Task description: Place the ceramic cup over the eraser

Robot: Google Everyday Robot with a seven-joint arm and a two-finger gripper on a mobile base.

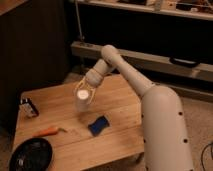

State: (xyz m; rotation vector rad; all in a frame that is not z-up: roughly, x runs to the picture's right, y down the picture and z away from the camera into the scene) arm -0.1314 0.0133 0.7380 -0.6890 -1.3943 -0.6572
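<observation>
The white ceramic cup (83, 102) hangs in the air over the middle of the wooden table (117, 95), held at a slant by my gripper (84, 93), which is shut on its sides. The eraser, a blue block (99, 125), lies flat on the table below and a little to the right of the cup, nearer the front edge. Cup and eraser are apart, with a gap of bare wood between them.
An orange stick-like object (47, 131) lies at the front left. A black round dish (30, 155) sits at the front left corner. A small dark object (28, 107) stands near the left edge. Dark shelving and a metal rail run behind the table.
</observation>
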